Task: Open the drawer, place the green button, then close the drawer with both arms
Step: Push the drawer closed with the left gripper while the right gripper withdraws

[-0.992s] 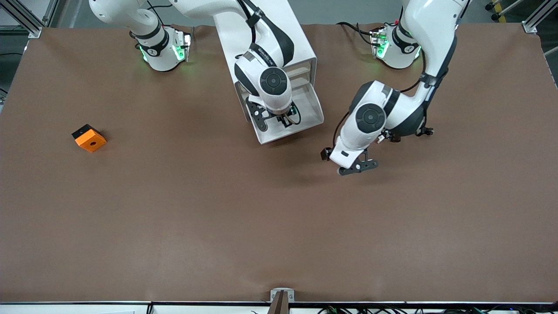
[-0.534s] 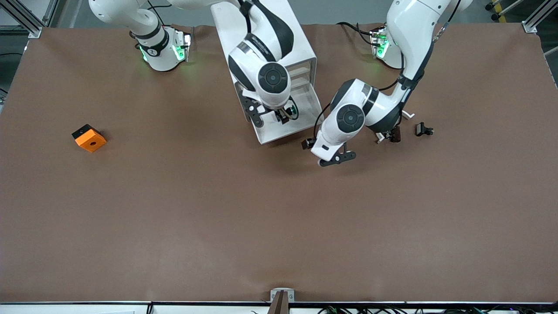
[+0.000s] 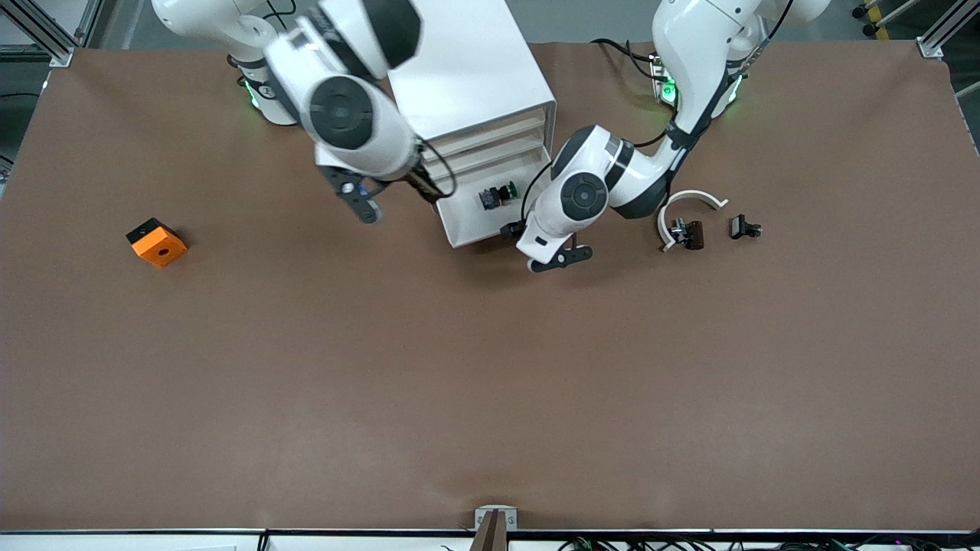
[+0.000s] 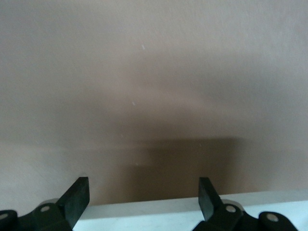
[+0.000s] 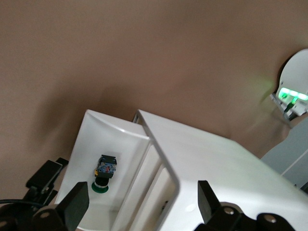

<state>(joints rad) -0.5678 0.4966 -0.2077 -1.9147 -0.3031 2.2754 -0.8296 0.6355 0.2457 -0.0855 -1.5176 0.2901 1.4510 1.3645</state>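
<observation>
The lowest drawer (image 3: 468,223) of the white cabinet (image 3: 467,76) stands pulled open. The button (image 3: 498,195), green cap on a dark body, lies on its side in the white tray. My right gripper (image 3: 361,203) is open and empty, up in the air beside the cabinet toward the right arm's end. Its wrist view shows the button (image 5: 103,172) in the drawer (image 5: 91,139). My left gripper (image 3: 537,246) is open and low at the drawer's front corner. In its wrist view the drawer's white front edge (image 4: 159,211) lies between the fingers (image 4: 77,196).
An orange block with a hole (image 3: 157,242) lies toward the right arm's end. A white curved piece (image 3: 691,200) and two small black clips (image 3: 687,232) (image 3: 744,227) lie toward the left arm's end. The two upper drawers are shut.
My right gripper has let go of the button in the tray, risen out of the drawer and swung toward its own end. My left gripper has moved in to the drawer's front.
</observation>
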